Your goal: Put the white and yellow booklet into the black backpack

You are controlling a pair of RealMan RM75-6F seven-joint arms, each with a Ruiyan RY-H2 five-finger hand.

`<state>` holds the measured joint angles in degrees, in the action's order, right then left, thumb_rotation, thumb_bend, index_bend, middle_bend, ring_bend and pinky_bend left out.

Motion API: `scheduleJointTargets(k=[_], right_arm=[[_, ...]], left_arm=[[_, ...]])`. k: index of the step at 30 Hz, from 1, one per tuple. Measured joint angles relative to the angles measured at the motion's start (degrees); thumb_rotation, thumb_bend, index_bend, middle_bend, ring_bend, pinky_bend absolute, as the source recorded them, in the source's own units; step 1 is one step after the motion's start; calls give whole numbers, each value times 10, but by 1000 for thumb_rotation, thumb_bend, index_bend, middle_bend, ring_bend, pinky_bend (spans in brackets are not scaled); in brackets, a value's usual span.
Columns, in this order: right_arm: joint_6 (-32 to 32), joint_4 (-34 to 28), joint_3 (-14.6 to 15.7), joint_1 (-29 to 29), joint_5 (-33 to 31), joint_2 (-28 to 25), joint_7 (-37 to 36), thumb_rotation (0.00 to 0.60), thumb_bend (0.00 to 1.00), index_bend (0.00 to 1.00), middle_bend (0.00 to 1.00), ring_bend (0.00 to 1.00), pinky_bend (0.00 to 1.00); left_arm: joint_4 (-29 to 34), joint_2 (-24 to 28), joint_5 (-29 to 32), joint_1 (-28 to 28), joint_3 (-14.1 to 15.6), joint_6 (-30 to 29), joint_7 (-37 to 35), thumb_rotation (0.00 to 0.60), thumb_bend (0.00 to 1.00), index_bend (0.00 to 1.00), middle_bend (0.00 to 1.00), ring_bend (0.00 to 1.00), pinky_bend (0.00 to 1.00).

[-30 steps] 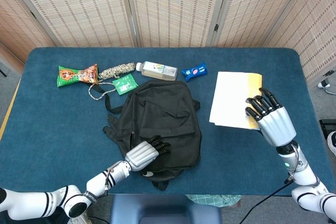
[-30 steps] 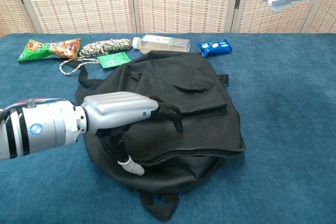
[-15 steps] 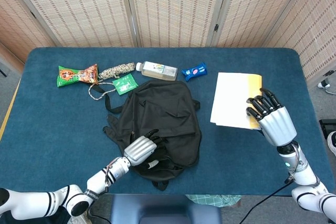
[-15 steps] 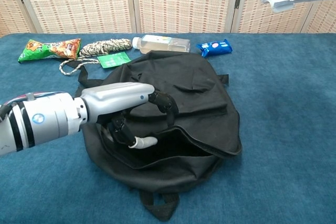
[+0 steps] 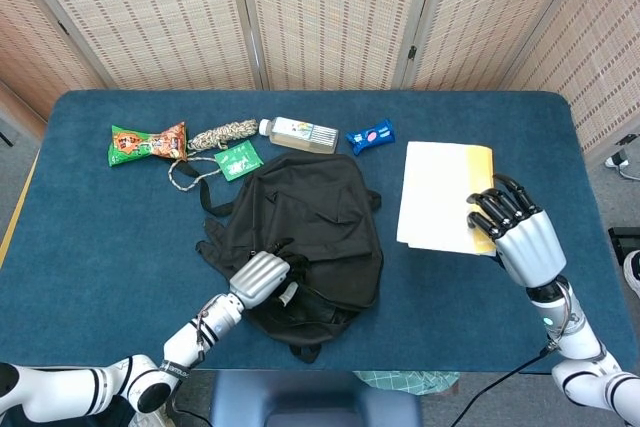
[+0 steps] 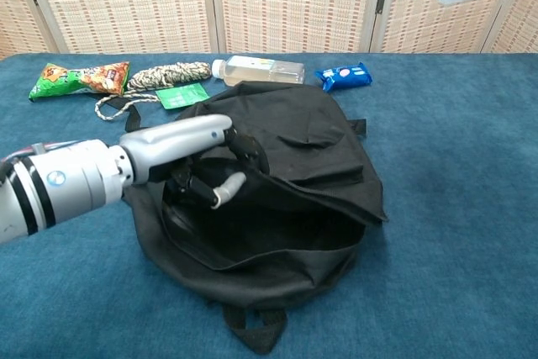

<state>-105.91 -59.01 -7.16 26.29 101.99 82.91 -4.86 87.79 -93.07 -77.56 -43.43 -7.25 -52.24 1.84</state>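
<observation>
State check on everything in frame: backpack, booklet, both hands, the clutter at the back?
black backpack: lying flat, main opening pulled wide open.
left hand: grips the backpack's upper flap, lifting it.
white and yellow booklet: closed, held up off the table.
right hand: holds the booklet at its yellow edge.
bottle: lying on its side, capped.
snack bag: lying flat.
blue packet: lying flat.
rope: bundled, one end loose.

Seven things, one of each kind.
One black backpack [image 5: 305, 227], one booklet [image 5: 440, 195], one bottle [image 5: 298, 133], one blue packet [image 5: 370, 135], one green sachet [image 5: 239, 160], one snack bag [image 5: 147, 142], one rope [image 5: 222, 134].
</observation>
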Motion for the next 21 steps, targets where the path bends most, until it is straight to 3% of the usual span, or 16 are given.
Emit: scheduleJointTargets(k=[9,21], right_arm=[[-40,-53,16,-3,47,-7,-44,600,390,840,476,437,278],[-34,-153,55,7,118,5,-87,600,390,846,485,434,303]], left_arm=[[18,15,80,9,-68,-19,-50,600,718,624,349,327,99],[-5,18,267,-35,-154,17,-34,600,721,608,349,308,101]])
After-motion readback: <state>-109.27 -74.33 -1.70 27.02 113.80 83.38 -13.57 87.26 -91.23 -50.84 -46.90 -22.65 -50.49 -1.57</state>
